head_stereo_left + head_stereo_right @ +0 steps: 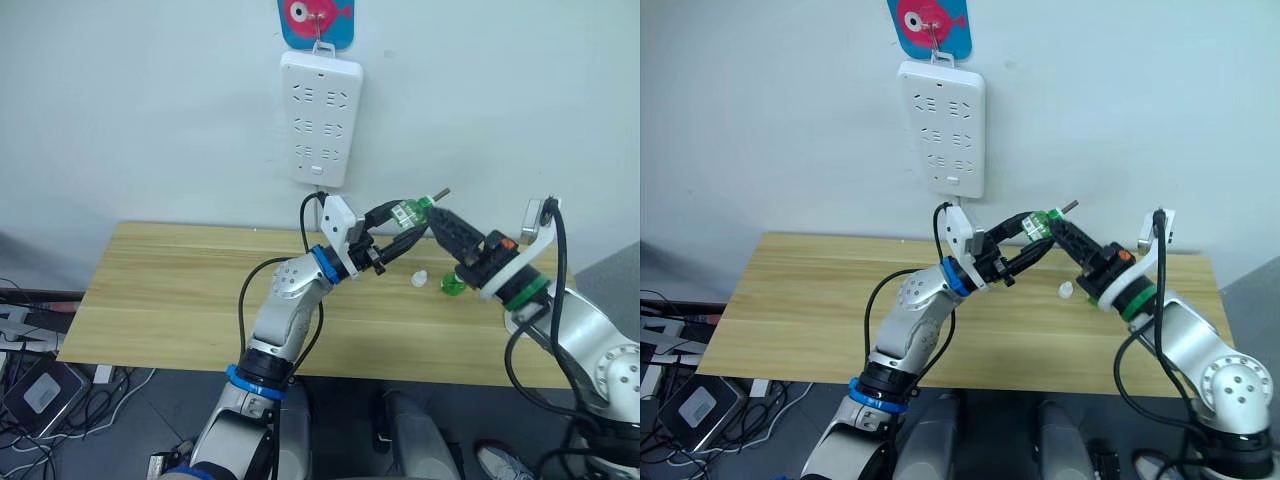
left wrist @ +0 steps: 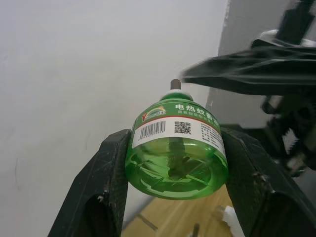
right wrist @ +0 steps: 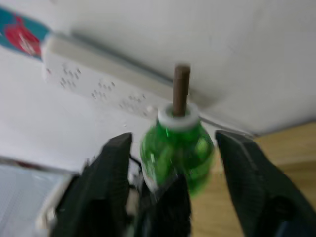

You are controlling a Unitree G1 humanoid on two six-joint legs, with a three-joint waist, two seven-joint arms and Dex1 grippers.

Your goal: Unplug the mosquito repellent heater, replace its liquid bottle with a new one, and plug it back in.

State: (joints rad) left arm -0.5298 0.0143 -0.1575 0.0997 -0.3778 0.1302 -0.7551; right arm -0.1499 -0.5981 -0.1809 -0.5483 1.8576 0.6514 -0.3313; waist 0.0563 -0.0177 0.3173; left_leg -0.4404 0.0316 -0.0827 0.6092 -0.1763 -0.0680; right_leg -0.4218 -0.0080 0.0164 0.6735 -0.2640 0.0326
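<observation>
The fingers (image 2: 111, 187) of our left gripper (image 2: 175, 182) are clamped on a green bottle (image 2: 177, 148), 1 on each side of its body, holding it in the air above the worktop (image 1: 180, 290) below the power strip (image 1: 321, 120). Its dark wick (image 3: 180, 90) is bare, so we cannot tell whether this is the old bottle or the new one uncapped. To its right, our right gripper (image 3: 173, 163) has its fingers spread apart around the bottle, not touching. A white cap (image 1: 420, 278) and a second green bottle (image 1: 452, 285) rest on the worktop. We judge the bottle light, stiff, smooth and slippery; hold the body, never the fragile wick.
</observation>
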